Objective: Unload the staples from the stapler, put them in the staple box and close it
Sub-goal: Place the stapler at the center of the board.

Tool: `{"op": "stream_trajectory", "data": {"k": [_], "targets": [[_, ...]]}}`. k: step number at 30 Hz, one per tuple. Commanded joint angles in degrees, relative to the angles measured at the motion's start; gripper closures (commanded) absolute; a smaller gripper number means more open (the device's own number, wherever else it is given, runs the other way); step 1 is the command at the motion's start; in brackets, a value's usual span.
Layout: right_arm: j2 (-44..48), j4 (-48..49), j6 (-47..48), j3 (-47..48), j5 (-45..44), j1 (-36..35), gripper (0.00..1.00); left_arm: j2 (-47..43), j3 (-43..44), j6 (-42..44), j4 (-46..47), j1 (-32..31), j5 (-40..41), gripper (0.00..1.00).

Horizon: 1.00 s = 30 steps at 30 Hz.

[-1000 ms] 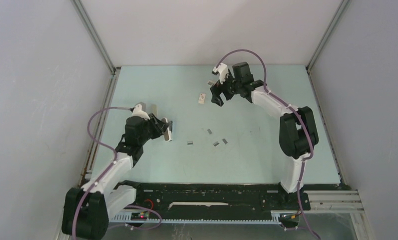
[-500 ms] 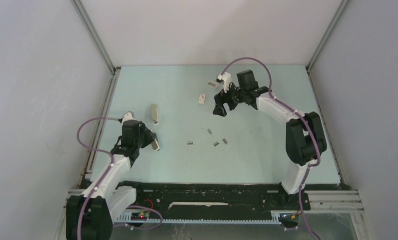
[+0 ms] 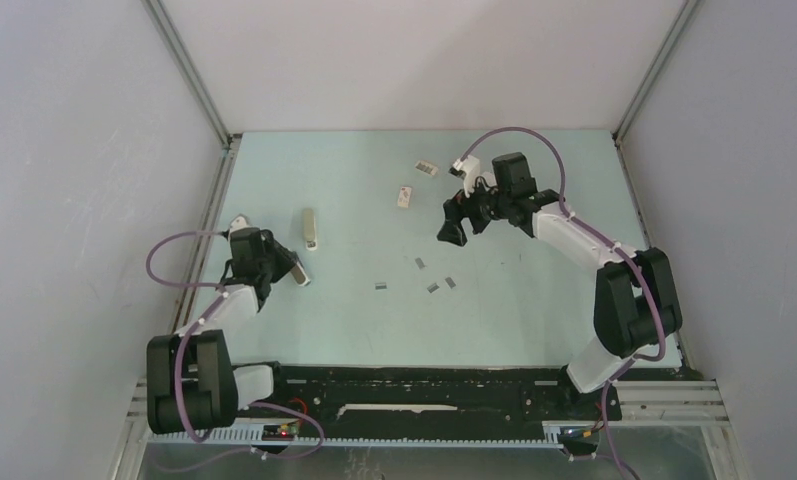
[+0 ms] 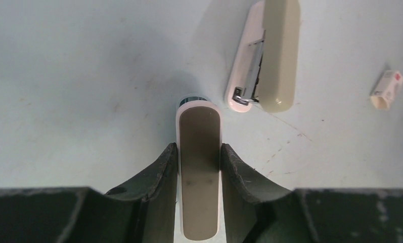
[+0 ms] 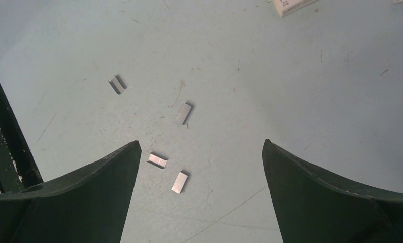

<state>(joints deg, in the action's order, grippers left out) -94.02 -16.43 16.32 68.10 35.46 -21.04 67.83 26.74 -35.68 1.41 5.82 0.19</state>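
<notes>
Left claw [image 4: 198, 149] clamps narrow on a stapler [image 4: 199, 202] beside a second stapler [image 4: 270, 50], right claw [image 5: 202, 144] hangs wide over the staples [image 5: 183, 112] lying loose on the surface [image 5: 300, 81], so a careless descent could scatter those strips or the held stapler could slip.

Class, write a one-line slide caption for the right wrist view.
The open right hand hovers over four small strips of staples lying loose on the pale green table.

The left arm [image 3: 220, 311] and right arm [image 3: 574, 235] share white shells and chunky black joints. A purple cable [image 3: 519, 129] loops back from behind each wrist. The fingers [image 5: 88, 187] are dark, curved wedges.
</notes>
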Motion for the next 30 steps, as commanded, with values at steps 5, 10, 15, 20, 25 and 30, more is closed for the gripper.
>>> {"op": "stream_trajectory", "data": {"k": [5, 10, 15, 20, 25, 30], "targets": [[3.25, 3.32, -1.76, -1.29, 3.11, 2.03, 0.00, 3.66, 1.64, -3.59, 10.22, 5.45, -9.62, 0.99], [3.57, 3.45, -2.23, -1.90, 4.27, 2.59, 0.00, 6.30, -0.70, -5.86, 8.23, 8.47, -9.37, 0.81], [4.23, 3.60, -2.63, -2.65, 4.92, 3.38, 0.00, 4.06, -0.66, -5.70, 2.04, 8.77, -4.12, 0.52], [5.05, 3.52, -2.92, -2.74, 5.36, 4.20, 0.00, -1.73, 2.19, -7.84, -10.61, 8.78, 7.61, 0.30], [5.55, 3.14, -2.96, -2.74, 5.95, 5.04, 0.00, -8.12, 2.97, -8.61, -15.47, 8.83, 9.55, 0.24], [6.41, 1.46, -1.77, -2.73, 7.78, 5.60, 0.00, -14.17, 3.10, -5.15, -14.04, 8.81, 1.41, 0.23]]}}
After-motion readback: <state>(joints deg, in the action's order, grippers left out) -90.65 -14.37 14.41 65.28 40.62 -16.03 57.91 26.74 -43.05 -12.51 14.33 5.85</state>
